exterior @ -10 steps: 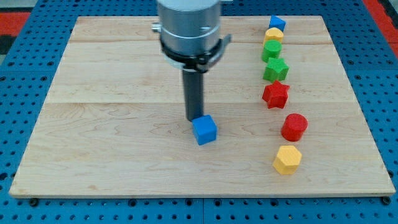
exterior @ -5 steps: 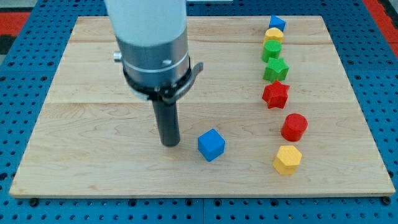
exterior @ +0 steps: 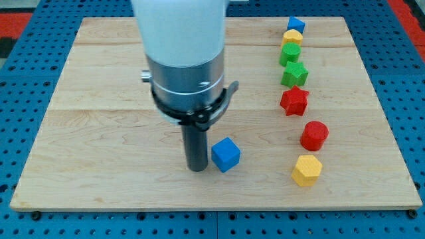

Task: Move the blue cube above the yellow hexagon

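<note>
My tip (exterior: 197, 168) stands on the tabletop (exterior: 99, 133) near its bottom edge, just left of the blue cube (exterior: 226, 155), at or almost touching its left face. It is a bare rod with no claw, holding nothing. Well right, toward the bottom-right corner, lies the yellow hexagon (exterior: 307, 170), with a red block (exterior: 314, 135) just above it.

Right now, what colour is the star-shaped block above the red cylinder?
Red star, clearest in the camera view.
</note>
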Robot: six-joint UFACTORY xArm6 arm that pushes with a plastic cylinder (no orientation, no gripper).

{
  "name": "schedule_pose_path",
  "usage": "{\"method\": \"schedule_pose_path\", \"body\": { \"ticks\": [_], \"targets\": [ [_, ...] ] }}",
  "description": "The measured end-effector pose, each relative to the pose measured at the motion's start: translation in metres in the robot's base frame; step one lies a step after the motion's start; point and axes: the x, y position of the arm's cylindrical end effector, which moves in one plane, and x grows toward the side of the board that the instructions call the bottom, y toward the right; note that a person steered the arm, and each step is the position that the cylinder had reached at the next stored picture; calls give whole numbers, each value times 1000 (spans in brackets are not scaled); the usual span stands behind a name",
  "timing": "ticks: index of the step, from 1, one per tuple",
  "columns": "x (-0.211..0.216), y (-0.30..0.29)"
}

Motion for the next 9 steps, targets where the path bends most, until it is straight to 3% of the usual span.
{"method": "schedule_pose_path", "body": {
  "ticks": [3,5,8,9],
  "targets": [
    [-41,86],
    [-15,91],
    [-32,131],
    [-30,106]
  ]
}}
